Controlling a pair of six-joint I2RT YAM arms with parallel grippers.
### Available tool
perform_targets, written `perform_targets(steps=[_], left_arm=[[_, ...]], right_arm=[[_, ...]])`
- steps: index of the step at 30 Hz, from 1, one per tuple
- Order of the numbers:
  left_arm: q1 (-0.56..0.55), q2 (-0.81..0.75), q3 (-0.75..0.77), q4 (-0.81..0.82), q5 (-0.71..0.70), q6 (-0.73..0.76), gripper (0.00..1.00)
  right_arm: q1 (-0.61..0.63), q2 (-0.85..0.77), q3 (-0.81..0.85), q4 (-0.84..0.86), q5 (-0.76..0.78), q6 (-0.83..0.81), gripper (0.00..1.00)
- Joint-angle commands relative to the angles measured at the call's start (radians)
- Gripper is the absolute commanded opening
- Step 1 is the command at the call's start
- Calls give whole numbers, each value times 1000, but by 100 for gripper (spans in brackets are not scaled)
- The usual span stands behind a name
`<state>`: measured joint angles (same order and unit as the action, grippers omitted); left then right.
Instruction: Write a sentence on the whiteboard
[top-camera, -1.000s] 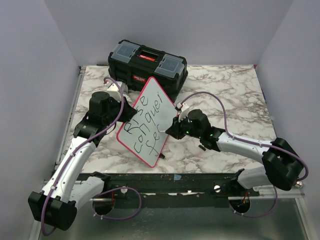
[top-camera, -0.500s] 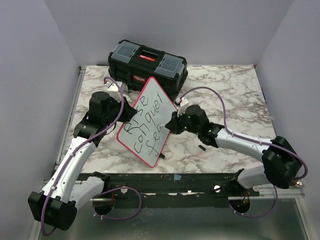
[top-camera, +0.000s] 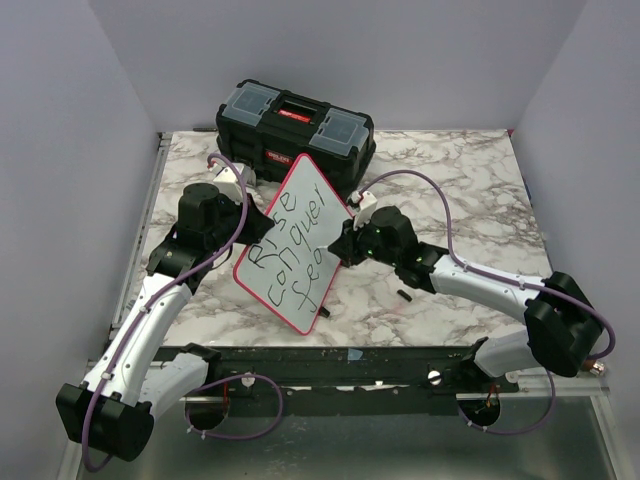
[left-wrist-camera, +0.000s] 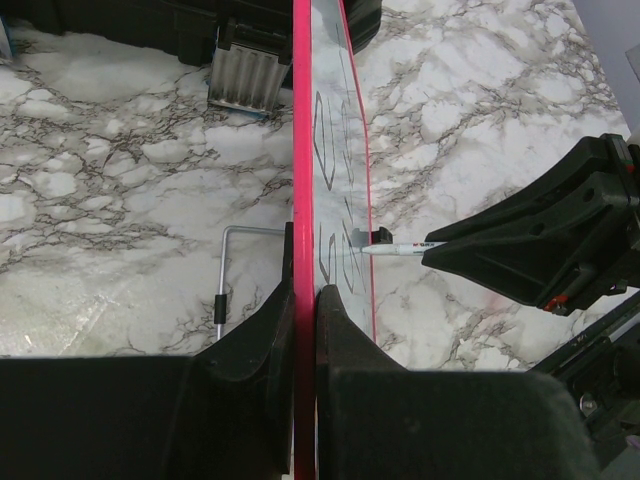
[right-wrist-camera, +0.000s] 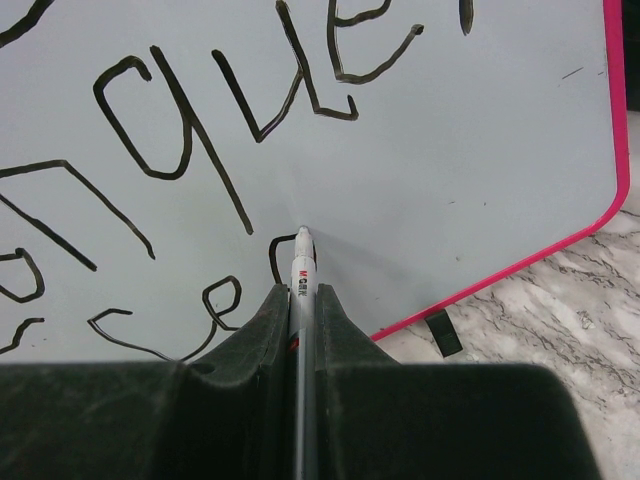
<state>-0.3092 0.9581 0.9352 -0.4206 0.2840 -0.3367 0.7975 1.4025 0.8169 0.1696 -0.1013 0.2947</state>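
Note:
The whiteboard (top-camera: 292, 242) with its pink-red rim stands tilted on edge in the middle of the table. My left gripper (top-camera: 240, 208) is shut on its left rim (left-wrist-camera: 303, 300). The sentence (top-camera: 290, 245) in black letters reads "Rise conquer fea" in three lines, also seen close up in the right wrist view (right-wrist-camera: 190, 140). My right gripper (top-camera: 348, 243) is shut on a thin marker pen (right-wrist-camera: 302, 275), whose tip touches the board face at the third line. The pen also shows in the left wrist view (left-wrist-camera: 400, 246).
A black toolbox (top-camera: 296, 132) with grey lid trays stands behind the board. A small black pen cap (top-camera: 404, 296) lies on the marble table (top-camera: 470, 190) right of the board. A thin metal rod (left-wrist-camera: 222, 290) lies on the table left of the board.
My right gripper has moved up at the end of the board's third line with the pen, and an "a" has been added after "fe". The left arm and board have stayed still.

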Motion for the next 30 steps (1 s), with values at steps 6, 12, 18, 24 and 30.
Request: perform_targets(steps=[6, 12, 18, 24, 30], left_arm=[[-13, 4, -15, -78, -32, 108, 0], [-13, 7, -15, -79, -32, 108, 0], [-13, 6, -14, -79, -34, 108, 0], [-13, 5, -16, -80, -36, 108, 0], [-13, 7, -16, -79, -35, 108, 0]], right_arm=[[6, 9, -33, 13, -10, 5, 1], [5, -1, -70, 21, -8, 13, 1], [5, -2, -94, 31, -2, 17, 1], [5, -4, -107, 28, 27, 14, 1], [6, -5, -111, 23, 53, 15, 1]])
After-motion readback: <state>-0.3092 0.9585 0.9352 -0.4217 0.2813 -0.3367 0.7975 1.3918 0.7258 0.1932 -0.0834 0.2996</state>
